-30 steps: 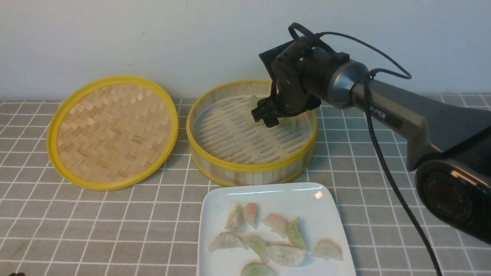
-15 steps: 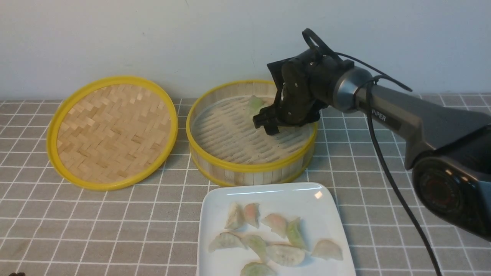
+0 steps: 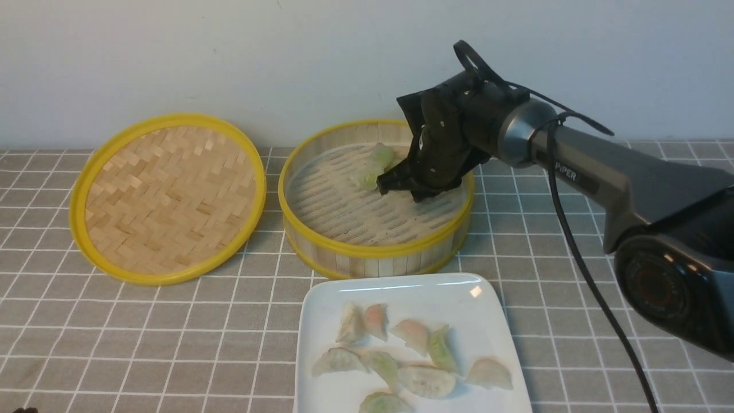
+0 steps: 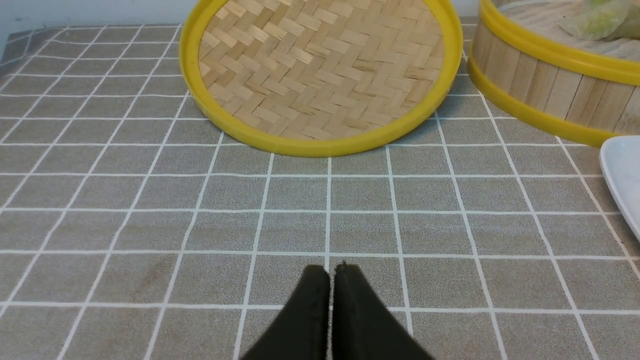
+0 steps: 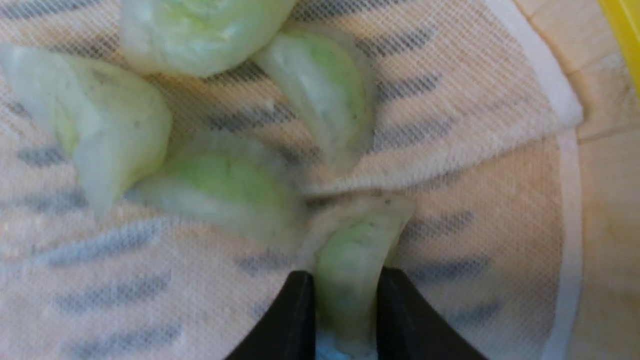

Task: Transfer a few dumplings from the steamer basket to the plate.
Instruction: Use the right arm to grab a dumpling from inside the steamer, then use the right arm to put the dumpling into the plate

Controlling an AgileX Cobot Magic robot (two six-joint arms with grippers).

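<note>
The steamer basket (image 3: 375, 252) stands mid-table with pale green dumplings (image 3: 373, 166) on its cloth-lined floor. My right gripper (image 3: 401, 186) reaches down into it. In the right wrist view its gripper (image 5: 345, 280) is shut on one pale green dumpling (image 5: 352, 250), whose body fills the gap between both fingers. Four more dumplings (image 5: 220, 185) lie just beyond it on the mesh liner. The white plate (image 3: 459, 292) in front of the basket holds several dumplings (image 3: 427, 381). My left gripper (image 4: 330, 272) is shut and empty, low over the tablecloth, away from the basket.
The woven basket lid (image 3: 169, 198) leans against the wall to the left of the steamer basket, also seen as the lid (image 4: 320, 75) ahead of the left gripper. The right arm's black cable (image 3: 573, 241) hangs over the right of the table. The basket's yellow rim (image 5: 627, 40) is close by.
The right gripper has lowered onto the basket floor and its fingers have closed from wide open onto a dumpling. Dumplings behind it have become more visible.
</note>
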